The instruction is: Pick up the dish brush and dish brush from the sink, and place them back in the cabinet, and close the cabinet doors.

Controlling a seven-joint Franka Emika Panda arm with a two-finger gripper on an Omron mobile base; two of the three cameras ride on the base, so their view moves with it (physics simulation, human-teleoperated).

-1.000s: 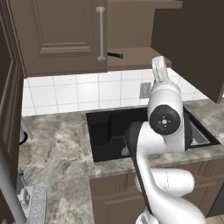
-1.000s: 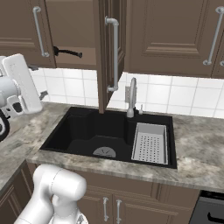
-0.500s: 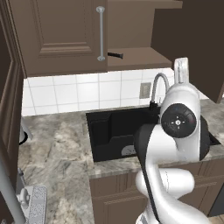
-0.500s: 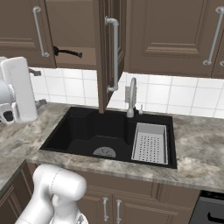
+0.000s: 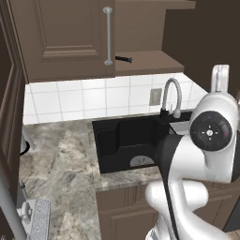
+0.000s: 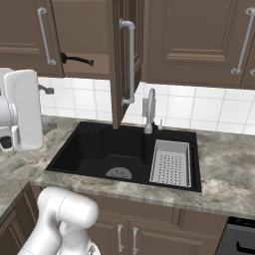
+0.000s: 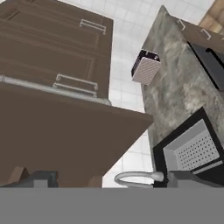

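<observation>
Grey-brown marbled stone desk (image 6: pixel 224 164) runs along a white square-tile wall (image 6: pixel 199 107), L-shaped, wrapping to the left in the left base view. Black rectangular sink (image 6: pixel 94 152) is recessed in the desk, with a round grey drain (image 6: pixel 118 173) on its floor. Basin floor looks bare apart from the drain. A pale perforated rectangular tray (image 6: pixel 171 162) sits in the sink's right part. Curved grey faucet (image 6: pixel 149 110) stands at the back rim, a wall outlet (image 5: pixel 155 96) on the tile behind it.

Dark brown panelled wall cabinet (image 6: pixel 84 30) above, open: lighter brown shelf (image 5: pixel 147 61) visible. Cabinet door (image 6: pixel 124 55) stands out edge-on over the sink in the right base view, with a long vertical silver bar handle (image 6: pixel 130 60). Second door (image 5: pixel 61 37) in the left base view also carries a silver bar handle (image 5: pixel 108 35).

Black-handled dish brush (image 6: pixel 77 60) lies on the cabinet shelf, handle set back from the shelf's front; also seen in the left base view (image 5: pixel 123 59). The whitish-handled brush can't be made out.

Brown lower drawers (image 6: pixel 124 234) sit under the desk. A small perforated boxy object (image 7: pixel 145 68) stands on the desk in the hand view.

White arm (image 5: pixel 206 140) is raised over the sink's right side. Pincer (image 7: pixel 107 179) points at the cabinet underside and faucet; its tips sit at the frame edge, so can't tell whether they're apart or together.
</observation>
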